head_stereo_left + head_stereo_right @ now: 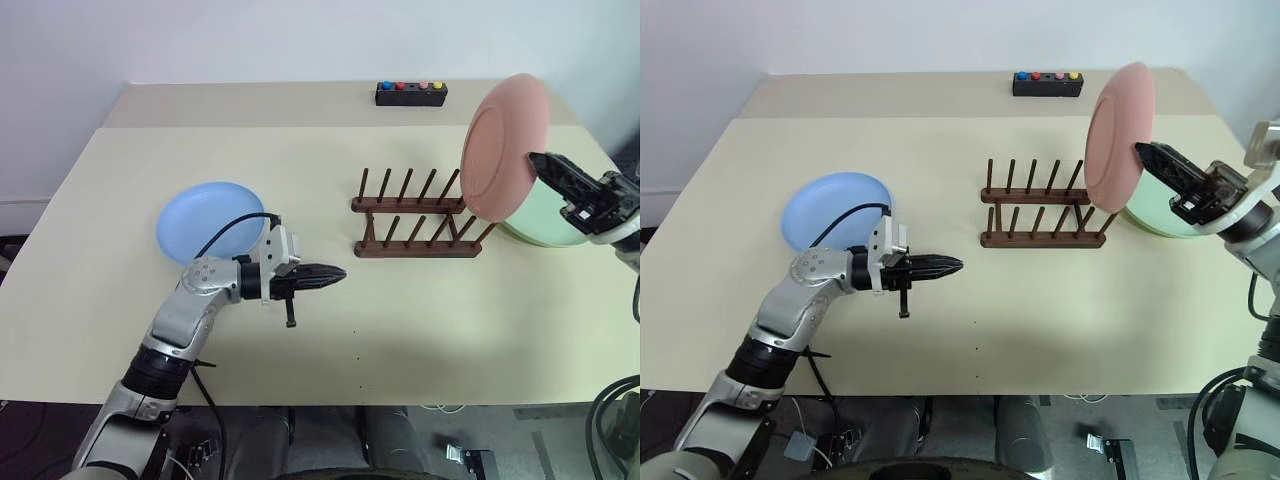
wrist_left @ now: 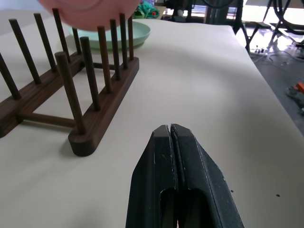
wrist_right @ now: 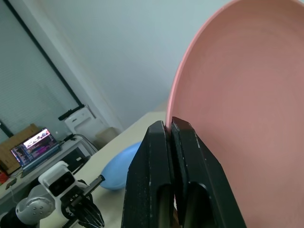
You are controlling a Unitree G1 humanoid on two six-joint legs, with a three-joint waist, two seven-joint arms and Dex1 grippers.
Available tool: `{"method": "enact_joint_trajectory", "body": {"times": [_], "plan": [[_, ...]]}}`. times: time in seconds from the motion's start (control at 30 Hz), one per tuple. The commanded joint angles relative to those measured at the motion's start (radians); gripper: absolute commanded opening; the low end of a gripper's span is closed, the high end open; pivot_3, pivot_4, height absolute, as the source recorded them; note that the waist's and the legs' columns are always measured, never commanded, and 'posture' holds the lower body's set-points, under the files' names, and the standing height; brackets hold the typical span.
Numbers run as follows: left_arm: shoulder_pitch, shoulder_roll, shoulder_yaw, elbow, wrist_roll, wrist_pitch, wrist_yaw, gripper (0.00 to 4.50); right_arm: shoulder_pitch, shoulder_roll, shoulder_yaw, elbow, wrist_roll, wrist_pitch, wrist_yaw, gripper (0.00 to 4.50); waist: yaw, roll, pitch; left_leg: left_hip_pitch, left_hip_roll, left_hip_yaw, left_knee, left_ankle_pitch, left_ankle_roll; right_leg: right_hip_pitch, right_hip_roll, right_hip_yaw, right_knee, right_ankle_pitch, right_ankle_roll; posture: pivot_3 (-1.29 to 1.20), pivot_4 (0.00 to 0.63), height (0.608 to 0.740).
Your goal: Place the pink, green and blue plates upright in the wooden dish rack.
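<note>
So right gripper (image 3: 170,124) pinches the rim of the pink plate (image 1: 503,145), holding it upright in the air above the right end of the wooden dish rack (image 1: 415,218), which holds no plates. Green plate (image 1: 538,218) lies flat just right of the rack. Blue plate (image 1: 210,220) lies flat at left. Left gripper (image 1: 336,273) is closed on nothing, hovering over the table (image 1: 420,330) between blue plate and rack.

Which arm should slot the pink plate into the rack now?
Right. Its gripper already pinches the pink plate upright above the rack; the left gripper is shut, empty, farther away.
</note>
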Motion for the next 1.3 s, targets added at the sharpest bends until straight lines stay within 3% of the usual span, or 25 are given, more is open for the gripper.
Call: {"method": "enact_joint_trajectory", "body": {"times": [0.03,0.47,0.57,0.73,1.1,1.3], "plan": [[0.003,-0.005,0.041,-0.044,-0.038,-0.012,0.004,0.00,-0.021,-0.017,-0.017,0.006,-0.003,-0.004,0.017,0.03,0.000,0.000,0.000,0.000,0.000,0.000,0.000,0.000,0.000,0.000,0.000,0.000,0.000,0.000,0.000,0.00,0.150,0.740],[-0.028,-0.023,0.067,-0.038,-0.044,-0.021,0.045,0.00,-0.008,-0.015,-0.023,0.035,-0.023,0.000,0.036,0.03,0.000,0.000,0.000,0.000,0.000,0.000,0.000,0.000,0.000,0.000,0.000,0.000,0.000,0.000,0.000,0.00,0.150,0.740],[-0.025,-0.022,0.064,-0.039,-0.043,-0.021,0.043,0.00,-0.005,-0.015,-0.029,0.035,-0.024,0.003,0.036,0.83,0.000,0.000,0.000,0.000,0.000,0.000,0.000,0.000,0.000,0.000,0.000,0.000,0.000,0.000,0.000,0.00,0.150,0.740],[-0.025,-0.020,0.059,-0.038,-0.041,-0.018,0.037,0.00,-0.007,-0.015,-0.039,0.036,-0.036,-0.005,0.026,3.14,0.000,0.000,0.000,0.000,0.000,0.000,0.000,0.000,0.000,0.000,0.000,0.000,0.000,0.000,0.000,0.00,0.150,0.740],[-0.018,-0.019,0.050,-0.046,-0.044,-0.011,0.036,0.00,0.026,-0.031,-0.086,0.041,-0.067,-0.045,0.001,3.14,0.000,0.000,0.000,0.000,0.000,0.000,0.000,0.000,0.000,0.000,0.000,0.000,0.000,0.000,0.000,0.00,0.150,0.740],[-0.013,-0.014,0.055,-0.049,-0.047,-0.011,0.036,0.00,0.093,-0.108,-0.152,0.058,-0.144,-0.137,0.020,3.14,0.002,0.000,0.000,0.000,0.000,0.000,0.000,0.000,0.000,0.000,0.000,0.000,0.000,0.000,0.000,0.00,0.150,0.740]]}}
